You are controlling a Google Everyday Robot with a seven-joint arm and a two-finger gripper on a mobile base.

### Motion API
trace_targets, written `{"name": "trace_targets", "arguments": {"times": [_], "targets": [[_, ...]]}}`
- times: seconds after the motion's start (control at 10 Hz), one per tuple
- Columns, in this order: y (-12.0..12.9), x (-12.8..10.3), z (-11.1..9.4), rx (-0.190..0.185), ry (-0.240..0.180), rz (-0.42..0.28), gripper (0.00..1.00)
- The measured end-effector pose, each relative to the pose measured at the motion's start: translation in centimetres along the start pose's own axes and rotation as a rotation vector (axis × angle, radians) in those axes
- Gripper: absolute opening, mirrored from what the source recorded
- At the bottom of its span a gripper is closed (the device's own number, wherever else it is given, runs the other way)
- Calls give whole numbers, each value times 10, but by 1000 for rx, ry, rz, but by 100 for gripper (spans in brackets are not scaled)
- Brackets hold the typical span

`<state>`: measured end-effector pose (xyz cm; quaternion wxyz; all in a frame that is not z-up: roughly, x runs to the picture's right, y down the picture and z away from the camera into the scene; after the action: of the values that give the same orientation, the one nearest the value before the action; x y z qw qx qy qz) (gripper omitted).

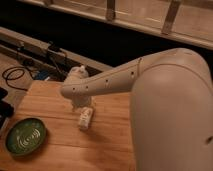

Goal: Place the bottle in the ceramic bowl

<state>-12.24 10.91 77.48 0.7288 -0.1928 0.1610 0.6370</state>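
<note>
The small whitish bottle (85, 118) lies on its side near the middle of the wooden table (55, 105). The green ceramic bowl (26, 136) sits at the table's front left, apart from the bottle. My gripper (81, 104) hangs at the end of the white arm, just above and behind the bottle, and its tips are hidden behind the wrist.
The large white arm (165, 100) fills the right side of the view. Black cables (15, 75) and a dark rail with equipment (50, 52) lie behind the table's far edge. A dark object (4, 110) sits at the left edge.
</note>
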Motion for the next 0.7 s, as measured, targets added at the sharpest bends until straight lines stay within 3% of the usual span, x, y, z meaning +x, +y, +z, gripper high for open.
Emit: {"name": "trace_targets", "arguments": {"times": [0.2, 0.3, 0.7], "targets": [[1, -5, 7, 21, 21, -24, 65], [9, -5, 8, 18, 29, -37, 65], [2, -8, 16, 27, 48, -30, 65]]}}
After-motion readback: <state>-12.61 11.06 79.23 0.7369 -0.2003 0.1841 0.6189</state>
